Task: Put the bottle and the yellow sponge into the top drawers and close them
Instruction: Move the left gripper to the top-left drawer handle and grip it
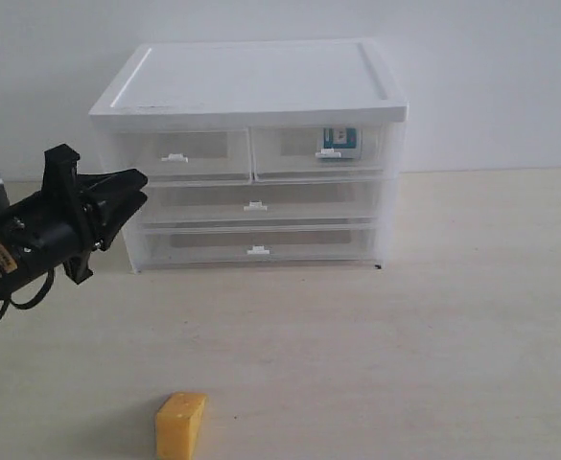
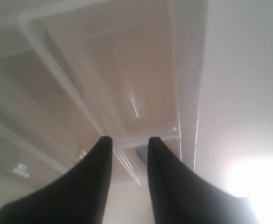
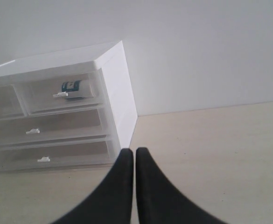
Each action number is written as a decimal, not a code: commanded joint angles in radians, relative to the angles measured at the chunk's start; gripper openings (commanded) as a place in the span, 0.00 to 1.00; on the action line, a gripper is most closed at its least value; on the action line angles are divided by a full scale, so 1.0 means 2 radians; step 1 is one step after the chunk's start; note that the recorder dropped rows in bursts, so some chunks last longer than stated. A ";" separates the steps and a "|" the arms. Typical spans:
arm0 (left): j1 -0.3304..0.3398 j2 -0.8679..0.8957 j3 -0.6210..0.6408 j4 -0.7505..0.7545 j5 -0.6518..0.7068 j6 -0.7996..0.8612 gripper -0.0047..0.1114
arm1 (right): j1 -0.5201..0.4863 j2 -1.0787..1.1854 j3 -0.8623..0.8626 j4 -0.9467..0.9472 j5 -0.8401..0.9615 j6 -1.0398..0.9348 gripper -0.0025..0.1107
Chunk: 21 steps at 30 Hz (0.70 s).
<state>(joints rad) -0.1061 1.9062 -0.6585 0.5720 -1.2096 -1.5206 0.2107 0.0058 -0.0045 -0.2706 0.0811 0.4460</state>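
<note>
The bottle (image 1: 338, 142) lies inside the right top drawer (image 1: 294, 153), its teal label showing through the clear front; the right wrist view shows the bottle (image 3: 75, 88) there too. Both this drawer and the left top drawer (image 1: 179, 153) look pushed in. The yellow sponge (image 1: 180, 425) rests on the table near the front edge, left of centre. My left gripper (image 1: 138, 189) hovers mostly shut and empty by the cabinet's left front corner, close to the left top drawer's handle (image 2: 134, 107). My right gripper (image 3: 135, 150) is shut on nothing, away from the cabinet's right side and outside the exterior view.
The white-topped cabinet (image 1: 261, 77) stands at the back against a white wall, with two full-width drawers (image 1: 256, 206) shut below the top pair. Pale wooden table (image 1: 433, 335) spreads in front and to the right.
</note>
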 commanded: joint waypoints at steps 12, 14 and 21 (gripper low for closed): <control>-0.017 0.042 -0.077 0.017 -0.006 -0.052 0.31 | -0.001 -0.003 0.002 0.002 -0.012 -0.004 0.02; -0.021 0.042 -0.082 0.014 -0.006 -0.054 0.40 | -0.001 -0.003 0.002 0.002 -0.012 -0.004 0.02; -0.028 0.042 -0.092 0.002 0.003 -0.055 0.54 | -0.001 -0.003 0.002 0.002 -0.012 -0.004 0.02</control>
<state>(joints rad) -0.1499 1.9873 -0.8305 0.5984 -1.2076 -1.6201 0.2107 0.0058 -0.0045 -0.2686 0.0696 0.4460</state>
